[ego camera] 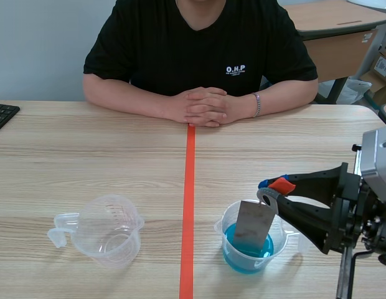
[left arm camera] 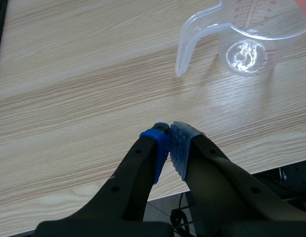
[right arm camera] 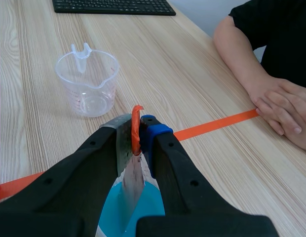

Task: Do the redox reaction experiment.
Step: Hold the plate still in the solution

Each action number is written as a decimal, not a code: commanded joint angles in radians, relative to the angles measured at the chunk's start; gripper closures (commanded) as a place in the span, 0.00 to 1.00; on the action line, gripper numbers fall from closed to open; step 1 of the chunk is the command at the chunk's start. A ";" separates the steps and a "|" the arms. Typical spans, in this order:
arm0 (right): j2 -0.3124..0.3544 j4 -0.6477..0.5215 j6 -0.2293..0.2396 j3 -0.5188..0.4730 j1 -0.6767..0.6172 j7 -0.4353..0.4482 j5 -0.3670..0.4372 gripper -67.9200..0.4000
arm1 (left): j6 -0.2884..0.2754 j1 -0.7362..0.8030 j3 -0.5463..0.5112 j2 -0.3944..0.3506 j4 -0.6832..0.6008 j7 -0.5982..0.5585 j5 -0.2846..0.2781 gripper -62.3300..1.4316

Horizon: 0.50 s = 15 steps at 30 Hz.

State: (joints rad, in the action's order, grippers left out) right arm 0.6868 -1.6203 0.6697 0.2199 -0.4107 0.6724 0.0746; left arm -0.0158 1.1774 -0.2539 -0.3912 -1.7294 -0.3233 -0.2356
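A clear beaker of blue liquid [ego camera: 243,260] stands right of the orange tape line. My right gripper [ego camera: 271,189] is shut on the orange-taped top of a grey metal strip [ego camera: 252,227], whose lower end dips into the blue liquid. In the right wrist view the strip [right arm camera: 133,182] hangs from the right gripper [right arm camera: 136,131] over the blue liquid [right arm camera: 111,210]. An empty clear measuring cup [ego camera: 109,229] stands left of the line. My left gripper [left arm camera: 170,138] is shut on nothing near the table's front edge, with the empty cup [left arm camera: 251,39] ahead of it.
A person sits across the table with clasped hands [ego camera: 202,106] resting at the far end of the tape line [ego camera: 188,187]. A black keyboard [ego camera: 3,114] lies at the far left. The empty cup [right arm camera: 89,81] and keyboard [right arm camera: 113,6] show beyond the right gripper.
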 commanded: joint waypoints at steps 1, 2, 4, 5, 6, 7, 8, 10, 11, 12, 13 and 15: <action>0.002 -0.006 0.003 -0.002 -0.002 -0.003 -0.004 0.97 | 0.002 0.005 0.005 -0.005 -0.008 -0.016 -0.006 0.91; 0.003 -0.006 0.003 -0.002 -0.002 -0.003 -0.004 0.97 | 0.002 0.005 0.005 -0.005 -0.008 -0.016 -0.006 0.91; 0.003 -0.006 0.003 -0.002 -0.003 0.001 -0.004 0.97 | 0.002 0.005 0.005 -0.005 -0.008 -0.016 -0.006 0.91; 0.003 -0.006 0.003 -0.002 -0.003 0.002 -0.004 0.97 | 0.002 0.005 0.005 -0.005 -0.008 -0.016 -0.006 0.91; 0.003 -0.006 0.003 -0.002 -0.003 0.002 -0.004 0.97 | 0.002 0.005 0.005 -0.005 -0.008 -0.016 -0.006 0.91; 0.003 -0.006 0.004 -0.003 -0.003 0.004 -0.004 0.97 | 0.002 0.005 0.005 -0.005 -0.008 -0.016 -0.006 0.91; 0.003 -0.006 0.004 -0.003 -0.003 0.004 -0.004 0.97 | 0.002 0.005 0.005 -0.005 -0.008 -0.016 -0.006 0.91; 0.006 -0.006 0.004 -0.003 -0.003 0.006 -0.004 0.97 | 0.002 0.005 0.005 -0.005 -0.008 -0.016 -0.006 0.91; 0.006 -0.006 0.004 -0.005 -0.003 0.007 -0.004 0.97 | 0.002 0.005 0.005 -0.005 -0.008 -0.016 -0.006 0.91; 0.007 -0.006 0.004 -0.006 -0.003 0.007 -0.004 0.97 | 0.002 0.005 0.005 -0.005 -0.008 -0.016 -0.006 0.91; 0.009 -0.007 0.004 -0.008 -0.003 0.007 -0.004 0.97 | 0.002 0.005 0.005 -0.005 -0.008 -0.016 -0.006 0.91; 0.009 -0.012 0.005 -0.019 -0.006 0.007 -0.004 0.97 | 0.002 0.005 0.005 -0.005 -0.008 -0.016 -0.006 0.91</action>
State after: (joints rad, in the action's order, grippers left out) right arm 0.6872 -1.6207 0.6704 0.2161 -0.4110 0.6765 0.0704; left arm -0.0158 1.1774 -0.2539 -0.3912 -1.7294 -0.3233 -0.2356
